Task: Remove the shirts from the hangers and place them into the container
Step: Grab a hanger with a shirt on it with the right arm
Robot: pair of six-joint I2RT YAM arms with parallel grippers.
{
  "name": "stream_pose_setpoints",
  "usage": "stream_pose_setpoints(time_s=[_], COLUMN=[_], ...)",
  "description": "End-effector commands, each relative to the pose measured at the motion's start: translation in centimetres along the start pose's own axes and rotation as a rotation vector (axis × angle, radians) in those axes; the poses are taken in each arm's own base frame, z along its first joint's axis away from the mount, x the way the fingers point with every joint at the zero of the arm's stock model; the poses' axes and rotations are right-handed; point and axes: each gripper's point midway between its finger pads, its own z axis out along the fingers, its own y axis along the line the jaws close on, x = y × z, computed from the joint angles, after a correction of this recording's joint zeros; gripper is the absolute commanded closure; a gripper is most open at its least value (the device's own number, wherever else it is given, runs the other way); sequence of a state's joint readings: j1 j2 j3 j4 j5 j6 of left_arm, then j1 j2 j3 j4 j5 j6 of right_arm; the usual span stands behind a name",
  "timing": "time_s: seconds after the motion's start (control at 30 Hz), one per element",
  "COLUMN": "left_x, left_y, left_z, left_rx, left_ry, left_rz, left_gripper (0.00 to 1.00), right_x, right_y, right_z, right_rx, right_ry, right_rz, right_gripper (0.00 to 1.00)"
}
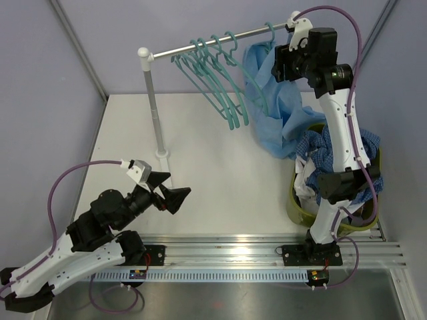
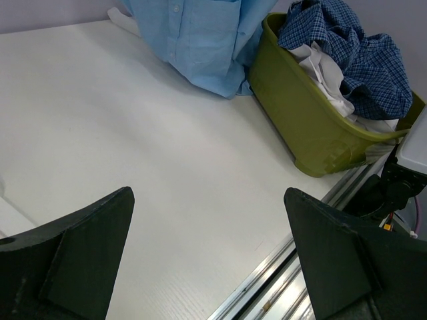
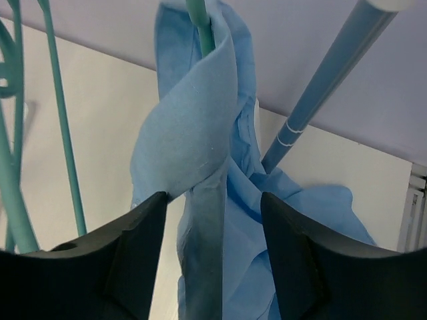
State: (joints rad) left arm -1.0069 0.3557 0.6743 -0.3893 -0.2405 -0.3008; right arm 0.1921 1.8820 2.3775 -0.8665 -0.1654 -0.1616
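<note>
My right arm (image 1: 337,133) stands tall, reaching up to the right end of the rail (image 1: 220,41). My left arm (image 1: 80,247) crouches low, well short of the rail's post. The olive basket (image 2: 300,127) sits below the rail's right end. There the light blue shirt (image 3: 200,113) hangs from a hanger (image 3: 199,17). The right gripper (image 3: 213,213) has its jaws spread around the shirt's twisted fabric, not clamping it. The left gripper (image 2: 208,207) gapes wide and holds nothing.

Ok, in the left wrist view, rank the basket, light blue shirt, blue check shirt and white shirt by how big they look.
1. olive basket
2. light blue shirt and blue check shirt: about alike; the light blue one runs off the top edge, so unranked
3. white shirt, mostly buried
</note>
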Motion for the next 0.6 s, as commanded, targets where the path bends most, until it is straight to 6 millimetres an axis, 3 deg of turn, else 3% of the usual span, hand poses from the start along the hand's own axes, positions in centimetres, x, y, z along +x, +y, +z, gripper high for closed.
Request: stream_pose_setpoints(time_s=[0.0,0.13,0.17,0.27,0.4,0.47,0.5,0.53,0.57], left_x=[-1.1,-1.0,-0.9,-0.9,-0.8,-0.9,-0.9,-1.0,-0.9], left_y=[0.0,-0.1,0.0,0.0,0.1,0.0,0.0,0.0,0.1], left_z=[0.1,0.1,0.0,-0.1,-0.1,-0.2,-0.2,-0.2,-0.2], left_rx=[-0.007,-0.003,-0.004,-0.004,-0.005,-0.003,-0.003,-0.004,-0.005], left_ry=[-0.051,-0.048,-0.047,-0.051,-0.052,-0.054,-0.054,-0.056,-0.053], left_rz=[-0.024,-0.027,-0.025,-0.03,-0.035,-0.036,-0.037,-0.036,-0.035], left_gripper=[0.01,0.01,0.01,0.01,0.01,0.01,0.01,0.01,0.01], right_x=[-0.1,0.6,0.6,-0.6,-3.4,-5.9,-5.9,-7.7,-8.2], right_y=[-0.8,-1.1,-0.9,-0.6,-0.3,-0.1,0.1,0.4,0.6], right_z=[-0.4,0.7,1.0,0.8,-0.2,-1.7,-1.7,-3.1,-3.6], right_rx=[0.067,0.083,0.078,0.058,0.049,0.049,0.041,0.03,0.025], right_ry=[0.013,0.032,0.032,-0.01,-0.108,-0.204,-0.213,-0.282,-0.304], right_rz=[-0.03,-0.033,-0.035,-0.043,-0.047,-0.046,-0.041,-0.044,-0.042], right_gripper=[0.38,0.62,0.78,1.0,1.0,1.0,1.0,1.0,1.0])
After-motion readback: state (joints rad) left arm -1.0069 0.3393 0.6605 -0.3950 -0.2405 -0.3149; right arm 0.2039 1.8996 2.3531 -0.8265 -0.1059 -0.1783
